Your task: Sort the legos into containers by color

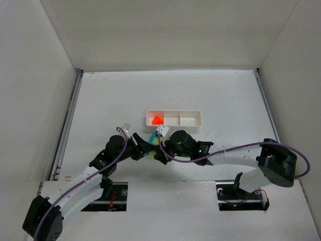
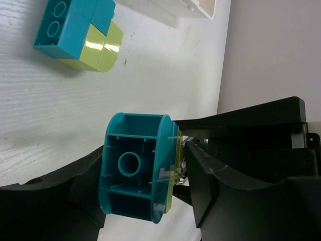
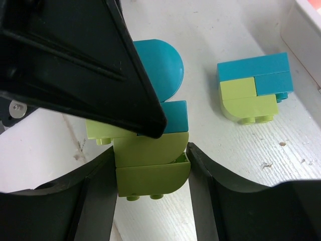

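A joined lego cluster of teal and yellow-green blocks [image 1: 151, 154] is held in my right gripper just above the table. My left gripper [image 2: 143, 160] is closing on its teal block [image 2: 133, 168]. My right gripper [image 3: 150, 150] is shut on its yellow-green blocks [image 3: 150, 168], a finger against each side. In the top view the left gripper [image 1: 144, 149] and the right gripper [image 1: 159, 149] meet tip to tip. A second teal and yellow-green cluster [image 3: 251, 88] lies loose on the table, also in the left wrist view [image 2: 75, 35]. The white tray [image 1: 190, 120] holds an orange-red lego [image 1: 157, 120] in its left compartment.
The tray's middle and right compartments look empty. The loose cluster [image 1: 152, 136] lies between the grippers and the tray. White walls enclose the table on the left, right and back. The tray's edge shows in the left wrist view [image 2: 195, 7] and the right wrist view [image 3: 303, 35].
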